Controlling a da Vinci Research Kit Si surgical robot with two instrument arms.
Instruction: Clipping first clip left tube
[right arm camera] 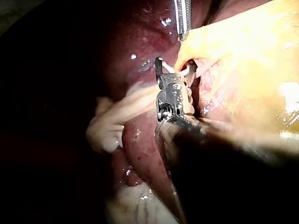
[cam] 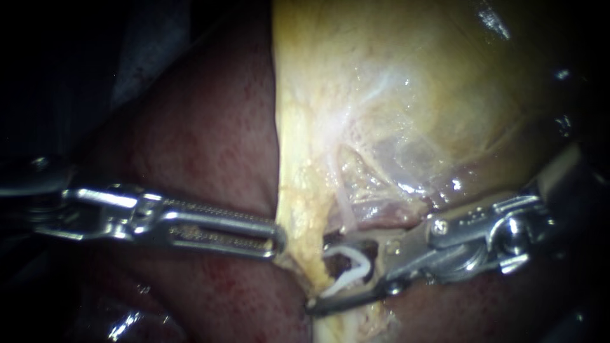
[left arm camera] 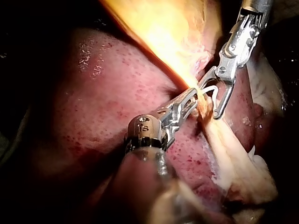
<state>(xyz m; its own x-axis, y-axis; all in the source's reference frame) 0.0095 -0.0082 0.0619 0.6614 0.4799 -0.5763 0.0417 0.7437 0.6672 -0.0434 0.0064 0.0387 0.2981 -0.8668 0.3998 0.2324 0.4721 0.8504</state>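
Right instrument [cam: 319, 274]: jaws stand apart, both bearing on a white clip [cam: 348, 270] seated between them, its legs unclosed. The clip appears to straddle the foot of a pale tube [cam: 344, 206] at the lower edge of the yellow tissue [cam: 381, 95]. Whether this is the left tube cannot be told.

Left instrument [cam: 277, 239]: jaws clamped on that tissue's edge, just beside the clip, probably holding it taut to expose the tube.

Liver [cam: 203, 133]: underlies both.

Step judged: clip placed, not yet squeezed.

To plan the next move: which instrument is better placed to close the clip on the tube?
Right. The right instrument holds the white clip between its jaws at the tube; the left instrument is shut on the edge of the gallbladder and occupied.
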